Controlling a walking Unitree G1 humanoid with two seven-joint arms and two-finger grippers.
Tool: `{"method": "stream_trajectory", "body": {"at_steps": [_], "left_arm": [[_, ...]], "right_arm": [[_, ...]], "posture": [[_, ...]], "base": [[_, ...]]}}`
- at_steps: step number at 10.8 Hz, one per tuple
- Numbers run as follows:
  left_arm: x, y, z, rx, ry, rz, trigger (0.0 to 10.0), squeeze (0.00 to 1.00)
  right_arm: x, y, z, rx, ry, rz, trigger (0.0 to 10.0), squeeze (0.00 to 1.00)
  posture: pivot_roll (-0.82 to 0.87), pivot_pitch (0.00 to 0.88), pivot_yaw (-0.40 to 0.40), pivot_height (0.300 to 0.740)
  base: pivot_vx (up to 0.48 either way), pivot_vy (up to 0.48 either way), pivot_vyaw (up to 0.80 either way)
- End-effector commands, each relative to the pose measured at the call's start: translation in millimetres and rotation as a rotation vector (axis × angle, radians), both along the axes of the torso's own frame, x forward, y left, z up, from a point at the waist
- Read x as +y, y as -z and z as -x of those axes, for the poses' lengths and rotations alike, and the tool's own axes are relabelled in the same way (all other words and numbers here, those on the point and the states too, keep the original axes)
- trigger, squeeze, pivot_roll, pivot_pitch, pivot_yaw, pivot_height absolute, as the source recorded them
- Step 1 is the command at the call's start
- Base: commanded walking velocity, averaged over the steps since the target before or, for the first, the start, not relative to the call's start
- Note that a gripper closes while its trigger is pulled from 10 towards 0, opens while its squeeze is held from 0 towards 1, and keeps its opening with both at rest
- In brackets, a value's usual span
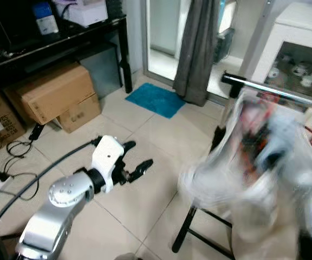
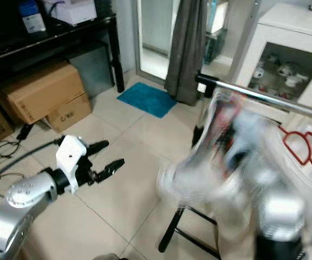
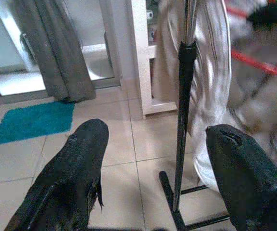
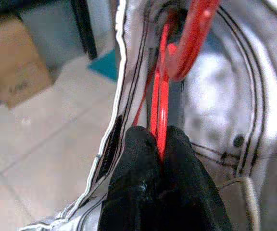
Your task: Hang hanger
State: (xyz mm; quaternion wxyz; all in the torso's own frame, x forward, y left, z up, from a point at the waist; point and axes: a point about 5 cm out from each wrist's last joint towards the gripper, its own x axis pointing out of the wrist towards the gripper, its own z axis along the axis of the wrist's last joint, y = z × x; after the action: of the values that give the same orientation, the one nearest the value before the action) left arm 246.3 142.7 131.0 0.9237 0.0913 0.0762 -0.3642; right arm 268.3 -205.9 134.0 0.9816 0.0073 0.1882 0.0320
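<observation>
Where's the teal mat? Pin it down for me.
The teal mat lies on the tiled floor ahead of the robot, just before the grey curtain and the doorway, right of the cardboard boxes.

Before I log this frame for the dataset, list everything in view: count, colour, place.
Red hanger: one, pinched in the right gripper, carrying a white garment.
Second red hanger: one, on the rail.
Clothes rail: one, silver bar on a black stand, right.
Curtain: one, grey, by the doorway.
Mat: one, teal, on the floor.
Cardboard boxes: brown, several, under the black table.
Cabinet: one, white, far right.
Left gripper: open, over tiles.
Right gripper: shut.
</observation>
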Motion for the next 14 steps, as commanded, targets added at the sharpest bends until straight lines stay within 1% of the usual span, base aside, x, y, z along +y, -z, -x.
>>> {"method": "stream_trajectory", "body": {"at_steps": [1, 2, 3, 6, 8, 11, 13, 14], "left_arm": [[4.6, 1.8, -0.1, -0.001, -0.024, -0.019, 10.0, 0.0], [8.7, 3.1, 0.5, 0.003, -0.039, -0.025, 10.0, 0.0], [9.3, 2.9, 0.8, 0.002, -0.045, -0.024, 10.0, 0.0], [5.4, 5.6, 1.9, 0.009, -0.04, -0.02, 10.0, 0.0], [7.0, 8.1, 2.2, 0.018, -0.05, -0.011, 10.0, 0.0], [11.0, 11.1, 5.2, 0.026, -0.076, -0.002, 10.0, 0.0], [13.2, 10.8, 5.1, 0.024, -0.085, -0.004, 10.0, 0.0], [12.1, 10.8, 4.6, 0.022, -0.083, -0.004, 10.0, 0.0]], "right_arm": [[6.5, -14.7, -1.7, -0.081, -0.022, 0.018, 0.0, 0.0], [10.2, -9.4, 0.9, -0.094, -0.004, 0.014, 0.0, 0.0], [14.2, -6.9, 0.6, -0.108, -0.002, 0.0, 0.0, 0.0], [22.9, -0.5, 2.2, -0.099, -0.024, -0.015, 0.0, 0.0], [33.7, 3.1, 3.5, -0.093, -0.062, -0.027, 0.0, 0.0], [38.7, 7.4, 2.1, -0.089, -0.096, -0.03, 0.0, 0.0], [41.0, 6.3, -0.7, -0.094, -0.111, -0.026, 0.0, 0.0], [40.5, 5.4, -0.4, -0.096, -0.115, -0.025, 0.0, 0.0]], "posture": [[0.06, 0.0, 0.021, 0.74], [0.06, 0.0, 0.017, 0.74], [0.07, 0.0, 0.018, 0.74], [0.06, 0.0, 0.021, 0.74], [0.06, 0.0, 0.01, 0.74], [0.08, 0.0, -0.011, 0.74], [0.07, 0.0, -0.011, 0.74], [0.08, 0.0, -0.017, 0.74]], "base": [[0.0, 0.0, 0.0], [0.0, 0.0, 0.0], [0.0, 0.0, 0.0], [0.0, 0.0, 0.0], [-0.247, 0.0, 0.0], [-0.245, 0.0, 0.0], [-0.244, 0.0, 0.0], [0.0, 0.0, 0.0]]}}
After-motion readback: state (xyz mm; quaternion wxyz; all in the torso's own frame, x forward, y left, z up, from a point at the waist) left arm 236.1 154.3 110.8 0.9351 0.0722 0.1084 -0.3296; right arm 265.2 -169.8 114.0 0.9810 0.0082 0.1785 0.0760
